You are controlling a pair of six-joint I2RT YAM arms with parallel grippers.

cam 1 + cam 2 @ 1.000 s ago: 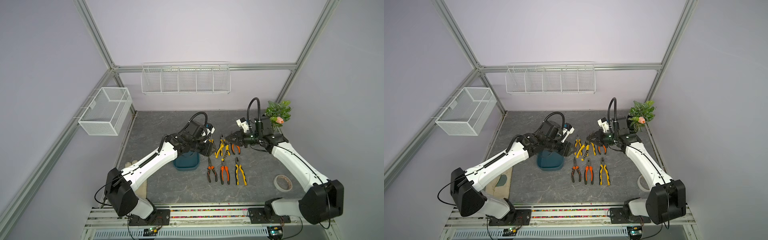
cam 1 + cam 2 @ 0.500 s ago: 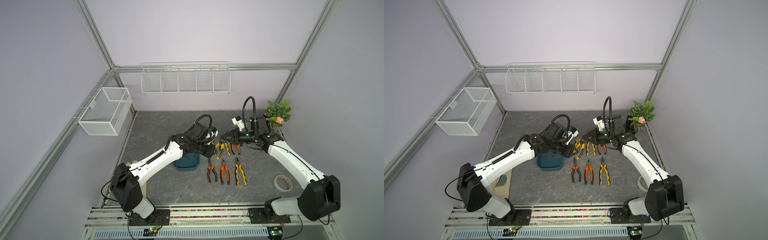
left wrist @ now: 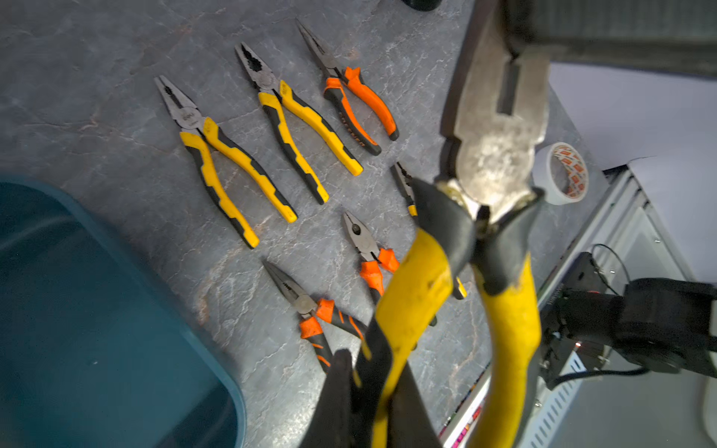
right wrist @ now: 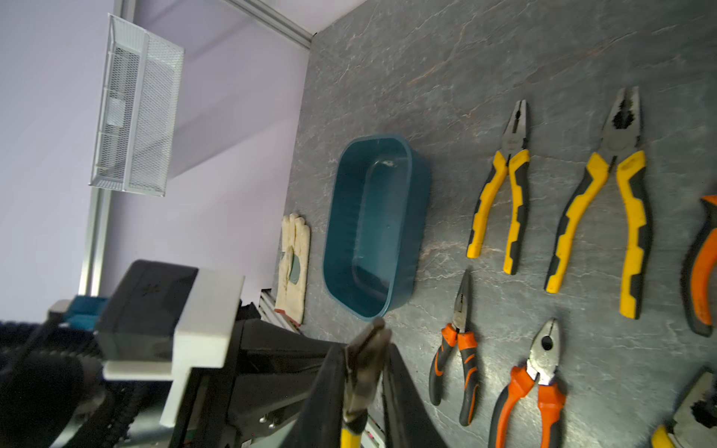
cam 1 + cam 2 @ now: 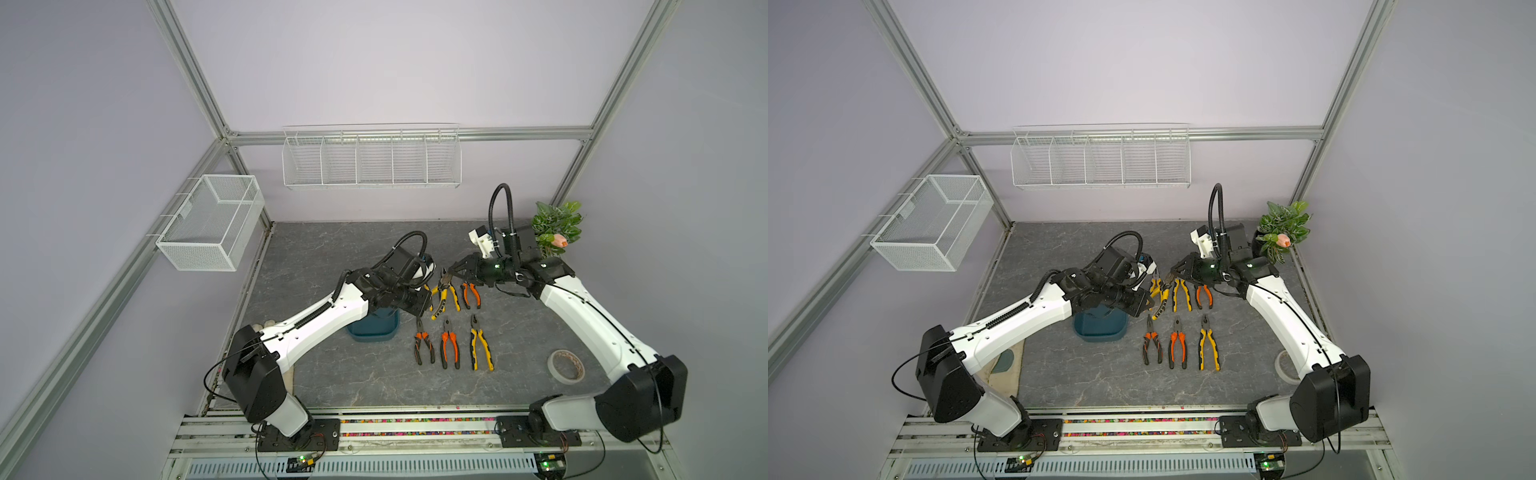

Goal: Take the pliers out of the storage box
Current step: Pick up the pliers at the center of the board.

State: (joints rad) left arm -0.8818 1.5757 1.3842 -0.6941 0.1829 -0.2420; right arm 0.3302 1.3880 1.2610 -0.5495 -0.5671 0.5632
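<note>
Pliers with yellow-and-black handles hang in mid-air between the robot's two arms, outside the storage box and above the grey counter. The left gripper has its fingers clamped on one yellow handle. The tool's metal head reaches into the right gripper, whose fingers flank the head on both sides. Whether they press on it cannot be told.

Six more pairs lie flat on the counter just to the right of the box, in two rows of three, noses toward the back wall. From the left, the back row holds a yellow-handled pair, a second yellow pair and an orange long-nosed pair. The front row holds an orange needle-nosed pair, a stubbier orange pair and a front yellow pair.

The teal box stands on the counter, partly covered by the left arm in both top views. A work glove lies near its other side. A roll of tape rests near the right arm's base, and a potted plant stands in the back right corner.
</note>
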